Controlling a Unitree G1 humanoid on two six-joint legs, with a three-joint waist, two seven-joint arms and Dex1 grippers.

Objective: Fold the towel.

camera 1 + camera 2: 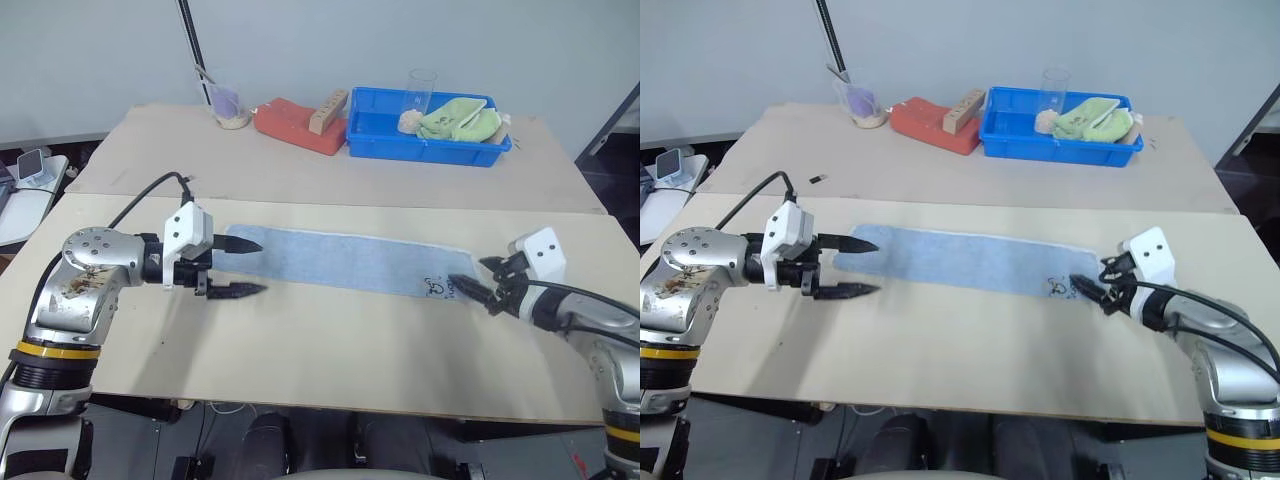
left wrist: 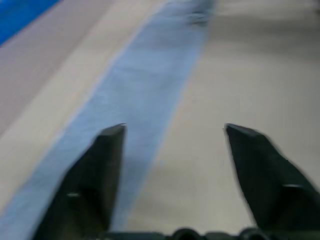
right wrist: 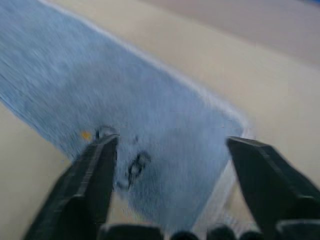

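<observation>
the towel point(image 1: 345, 261) lies flat as one long light blue strip on the table point(image 1: 330, 350), stretched between the two claws. the left claw point(image 1: 245, 268) hovers at the strip's left end with its two black fingers spread wide, one fingertip over the towel's corner and the other just off its near edge over bare table; it holds nothing. in the left wrist view the strip runs away from between the fingers point(image 2: 95, 180), one finger over the cloth and the other over the table.

the right claw point(image 1: 478, 285) sits at the opposite end, fingers wide apart and empty, pointing in at the towel. the small dark mark point(image 3: 136, 167) on the cloth lies just ahead of this claw, between its fingers and nearer one of them, with the whitish stitched edge point(image 3: 220, 102) running past the other. whether the fingertips touch the cloth cannot be told.

well beyond both claws, at the table's far side, stands a blue bin point(image 1: 385, 140) holding a lime-green cloth point(image 1: 458, 118), with a red-orange block point(image 1: 292, 126) beside it.
</observation>
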